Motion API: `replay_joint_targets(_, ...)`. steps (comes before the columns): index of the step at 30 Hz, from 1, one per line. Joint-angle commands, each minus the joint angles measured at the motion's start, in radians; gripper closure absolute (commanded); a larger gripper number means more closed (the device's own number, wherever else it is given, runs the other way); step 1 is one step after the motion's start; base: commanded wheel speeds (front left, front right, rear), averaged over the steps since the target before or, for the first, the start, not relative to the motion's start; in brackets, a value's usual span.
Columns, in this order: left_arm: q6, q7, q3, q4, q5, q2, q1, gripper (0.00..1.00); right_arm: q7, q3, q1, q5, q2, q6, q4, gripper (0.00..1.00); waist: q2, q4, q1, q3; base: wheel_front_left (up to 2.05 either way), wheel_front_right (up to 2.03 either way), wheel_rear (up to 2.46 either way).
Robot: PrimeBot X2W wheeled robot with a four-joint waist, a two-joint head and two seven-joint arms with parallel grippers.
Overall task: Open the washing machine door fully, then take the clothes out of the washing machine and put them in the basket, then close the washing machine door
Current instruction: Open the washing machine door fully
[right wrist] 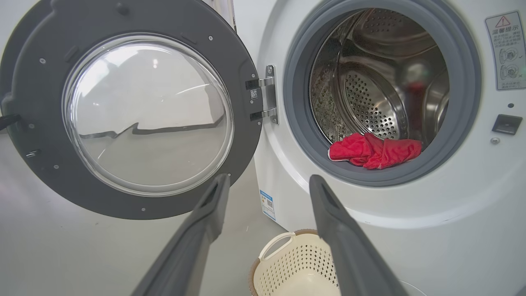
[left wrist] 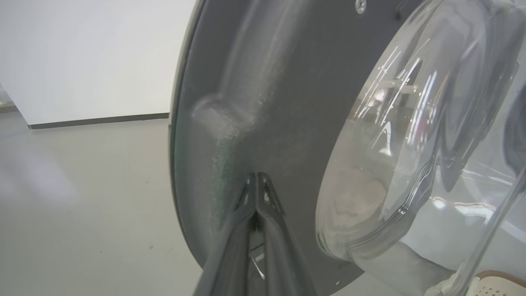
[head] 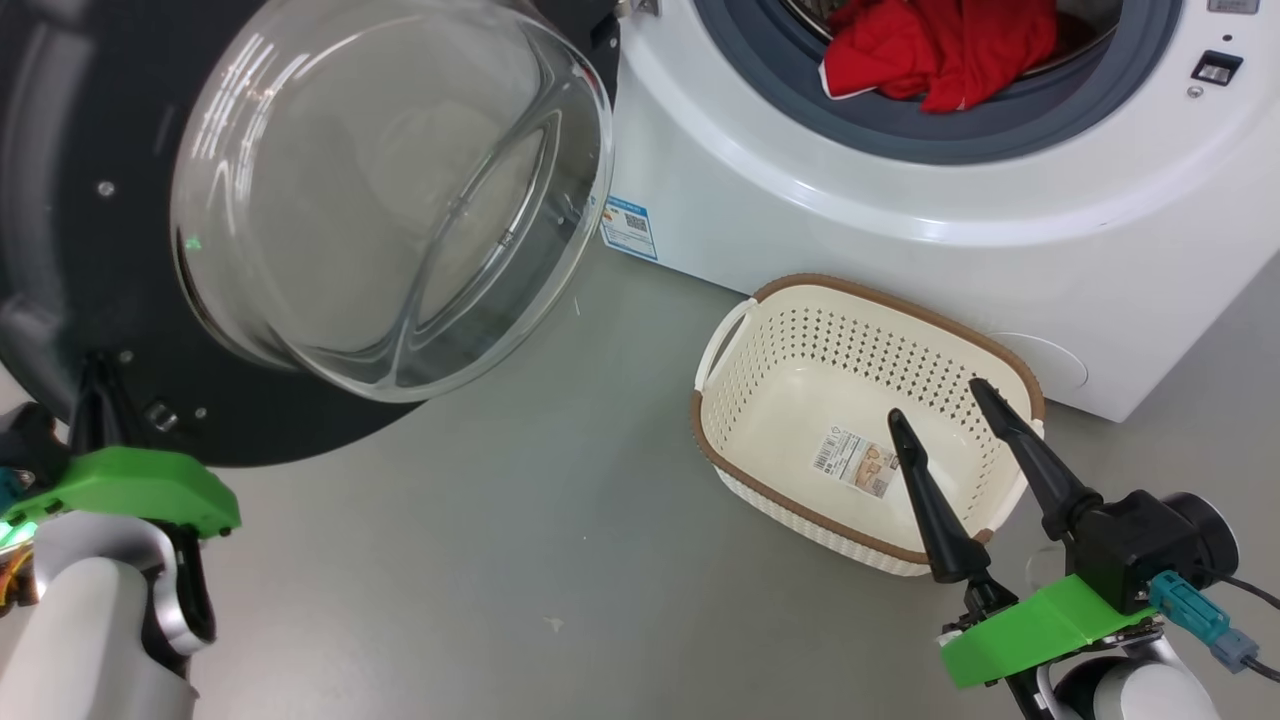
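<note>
Door [head: 90, 150] stands wide, so step one looks done. Left gripper [left wrist: 257, 181] pinched shut, empty, tips against door rim. Right gripper [head: 934, 400] spread wide, empty; basket [head: 860, 295] just below it, bare; clothes [head: 940, 50] beyond it in washer [head: 800, 200]. Unloading, closing not yet done.

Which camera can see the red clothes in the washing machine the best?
The right wrist view: it looks straight into the drum, so the clothes show whole, lying at its front edge. The head view catches the clothes at its top edge, cut off. The left wrist view faces the washing machine door.
</note>
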Motion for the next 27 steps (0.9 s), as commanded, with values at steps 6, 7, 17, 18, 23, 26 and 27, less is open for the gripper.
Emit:
replay_joint_targets(6,-0.014,-0.012,0.08,0.022,0.024,0.059,-0.066,1.0,0.004,0.032,-0.028,-0.01,0.005,0.006,-0.036,0.0,0.0,-0.012,0.0,0.012,0.0,0.0,0.0)
replay_joint_targets(7,-0.017,-0.012,0.084,0.03,0.026,0.058,-0.069,1.0,0.005,0.033,-0.029,-0.011,0.005,0.006,-0.036,0.0,0.0,-0.014,0.0,0.013,0.0,0.0,0.0)
replay_joint_targets(17,-0.045,-0.012,0.13,0.095,0.056,0.047,-0.097,1.0,0.007,0.03,-0.039,-0.012,0.005,0.006,-0.034,0.0,0.0,-0.027,0.0,0.019,0.0,0.0,0.0)
replay_joint_targets(18,-0.047,-0.012,0.134,0.097,0.06,0.046,-0.097,1.0,0.006,0.03,-0.04,-0.011,0.005,0.006,-0.033,0.0,0.0,-0.028,0.0,0.019,0.0,0.0,0.0)
replay_joint_targets(23,-0.061,-0.012,0.155,0.108,0.076,0.043,-0.097,1.0,0.002,0.029,-0.042,-0.007,0.005,0.006,-0.027,0.0,0.0,-0.032,0.0,0.017,0.0,0.0,0.0)
replay_joint_targets(26,-0.072,-0.012,0.168,0.107,0.086,0.039,-0.094,1.0,-0.002,0.029,-0.044,-0.003,0.005,0.006,-0.023,0.0,0.0,-0.032,0.0,0.015,0.0,0.0,0.0)
replay_joint_targets(27,-0.076,-0.012,0.171,0.104,0.088,0.035,-0.09,1.0,-0.003,0.029,-0.044,-0.002,0.005,0.006,-0.021,0.0,0.0,-0.032,0.0,0.013,0.0,0.0,0.0)
